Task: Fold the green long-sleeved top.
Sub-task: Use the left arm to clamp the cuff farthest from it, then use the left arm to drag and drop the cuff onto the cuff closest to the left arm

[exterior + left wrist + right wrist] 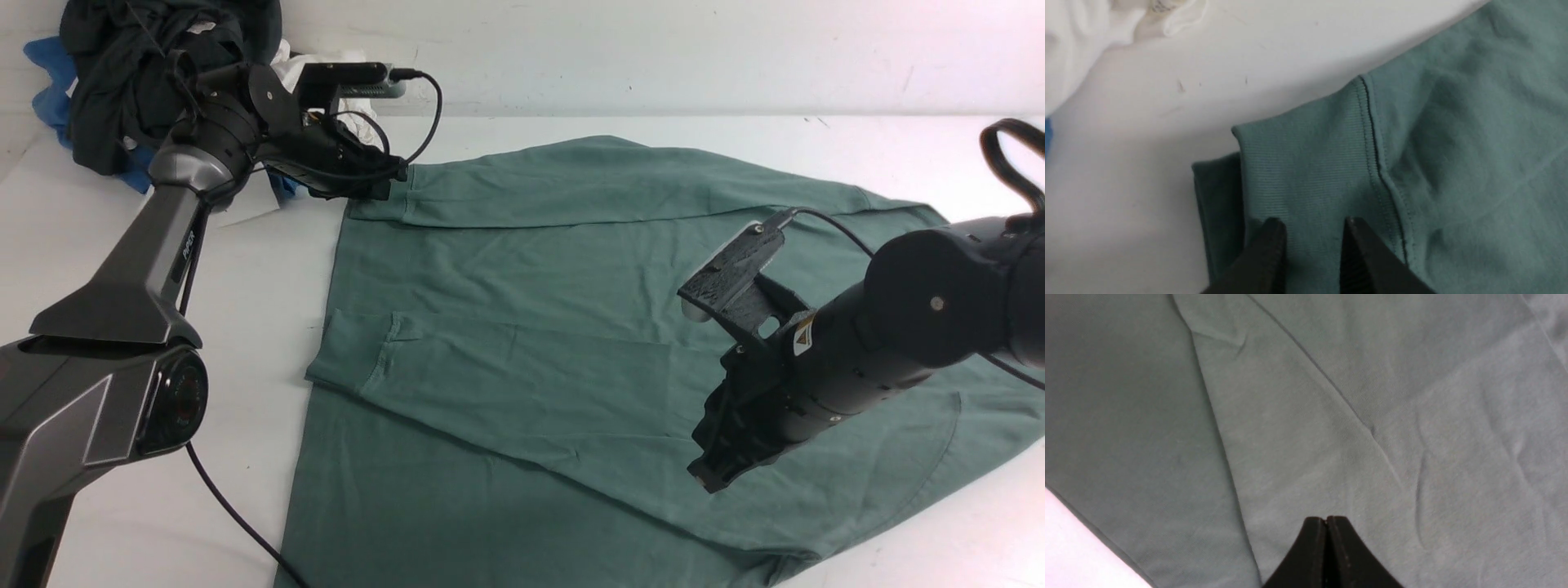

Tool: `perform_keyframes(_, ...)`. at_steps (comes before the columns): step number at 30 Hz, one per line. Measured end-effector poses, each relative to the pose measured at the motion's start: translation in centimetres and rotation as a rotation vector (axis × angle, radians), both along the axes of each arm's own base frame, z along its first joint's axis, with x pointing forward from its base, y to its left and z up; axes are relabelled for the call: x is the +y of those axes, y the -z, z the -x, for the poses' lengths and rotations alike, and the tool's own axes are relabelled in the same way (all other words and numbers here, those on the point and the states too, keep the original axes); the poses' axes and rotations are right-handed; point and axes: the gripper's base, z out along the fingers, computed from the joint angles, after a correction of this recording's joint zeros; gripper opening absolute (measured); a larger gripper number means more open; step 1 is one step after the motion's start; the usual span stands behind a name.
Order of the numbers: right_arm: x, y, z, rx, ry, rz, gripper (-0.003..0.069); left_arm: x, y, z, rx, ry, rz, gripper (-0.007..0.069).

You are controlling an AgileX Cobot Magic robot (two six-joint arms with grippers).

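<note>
left gripper (1312, 230) is parted, tips straddling the ribbed cuff (1306, 163) of the green top (571, 351), which lies flat beneath it. right gripper (1326, 522) hovers closed and empty above the top. risk: closing may pinch only one layer, or drag the sleeve (571, 196) crooked.

Looks to me like a robotics lab: bare white counter (898, 155), blank wall (653, 49), clothes heap (122, 82) at ten o'clock.

Top (571, 343): plain muted sage green; ribbed cuff (1306, 171) same shade, dark seam line. Desk (261, 269): white. Heap: black garment (122, 90), blue garment (49, 73), white garment (1077, 41).
</note>
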Motion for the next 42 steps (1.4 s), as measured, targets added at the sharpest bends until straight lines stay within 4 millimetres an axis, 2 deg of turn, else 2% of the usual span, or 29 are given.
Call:
perform_keyframes(1, 0.0, 0.0, 0.0, -0.003, 0.001, -0.001, -0.001, 0.0, 0.1, 0.0, 0.001, 0.0, 0.0, 0.0103)
perform_keyframes(2, 0.0, 0.0, 0.0, -0.003, 0.001, -0.001, -0.001, 0.0, 0.1, 0.0, 0.001, 0.0, 0.0, 0.0094)
perform_keyframes(4, 0.0, 0.0, -0.1, -0.007, 0.001, -0.003, -0.001, 0.0, 0.1, 0.0, 0.003, -0.002, 0.001, 0.0022)
perform_keyframes(7, 0.0, 0.0, -0.1, -0.008, 0.001, -0.003, -0.001, 0.1, -0.1, 0.0, 0.009, -0.025, 0.02, 0.0004)
perform_keyframes(9, 0.0, 0.0, -0.1, -0.008, 0.001, -0.003, -0.001, 0.2, -0.1, -0.1, 0.005, -0.037, 0.03, 0.0024)
perform_keyframes(12, 0.0, 0.0, -0.1, -0.008, 0.001, -0.002, -0.001, 0.5, -0.2, -0.2, -0.004, -0.049, 0.034, 0.0101)
perform_keyframes(13, 0.0, 0.0, -0.1, -0.008, 0.0, -0.002, -0.001, 0.6, -0.2, -0.2, -0.008, -0.054, 0.036, 0.0129)
perform_keyframes(14, 0.0, 0.0, -0.1, -0.009, 0.0, -0.001, -0.001, 0.7, -0.2, -0.3, -0.013, -0.059, 0.038, 0.019)
perform_keyframes(17, 0.0, 0.0, -0.1, -0.009, 0.0, -0.001, -0.001, 0.7, 0.2, -0.4, -0.011, -0.062, 0.039, 0.0279)
perform_keyframes(19, 0.0, 0.0, -0.1, -0.009, 0.0, -0.001, -0.001, 0.7, 0.6, -0.4, -0.005, -0.063, 0.038, 0.0319)
perform_keyframes(22, 0.0, 0.0, -0.1, -0.009, 0.0, -0.001, -0.001, 0.7, 0.8, -0.4, -0.002, -0.063, 0.038, 0.0327)
perform_keyframes(26, 0.0, 0.0, -0.1, -0.009, 0.0, -0.001, -0.001, 0.7, 0.9, -0.4, -0.002, -0.057, 0.033, 0.023)
perform_keyframes(30, 0.0, 0.0, -0.1, -0.009, 0.0, -0.001, -0.001, 0.7, 0.5, -0.4, -0.007, -0.054, 0.042, 0.0039)
perform_keyframes(32, 0.0, 0.0, -0.1, -0.009, 0.0, -0.001, -0.001, 0.6, 0.2, -0.3, -0.01, -0.053, 0.046, 0.0017)
perform_keyframes(38, -0.1, 0.0, -0.1, -0.011, -0.014, 0.022, -0.001, 0.4, -5.3, 0.6, -0.052, -0.027, 0.066, 0.0003)
perform_keyframes(42, -0.7, -0.3, 0.1, -0.025, -0.014, 0.076, -0.001, -0.2, -10.1, 3.0, 0.016, 0.054, 0.103, 0.0003)
